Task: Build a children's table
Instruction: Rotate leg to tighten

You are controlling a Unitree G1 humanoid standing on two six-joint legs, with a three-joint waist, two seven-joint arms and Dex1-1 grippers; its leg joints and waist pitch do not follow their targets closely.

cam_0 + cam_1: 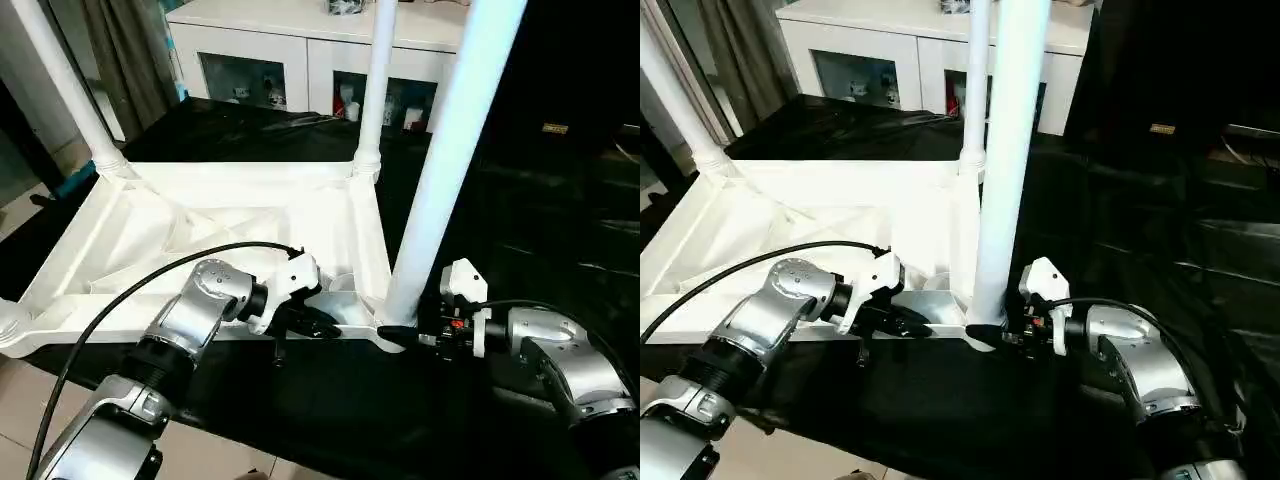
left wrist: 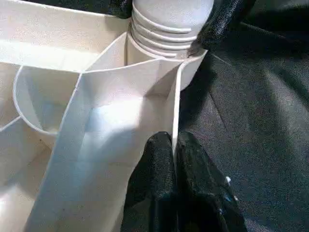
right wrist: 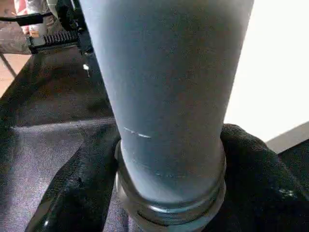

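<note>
Right hand (image 1: 408,338) clasps the white tapered plastic leg (image 1: 440,170) at its socket end, left hand (image 2: 175,159) pinching the ribbed tabletop's rim (image 1: 225,331) at five o'clock: light, stiff, slippery.

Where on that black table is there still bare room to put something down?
The widest free patch is the black cloth right of the nearest leg, beyond the right gripper. Another strip lies between the tabletop and the white cabinet. It is crowded at the near corner, where the left gripper pinches the rim and the right gripper flanks the leg's base.
</note>
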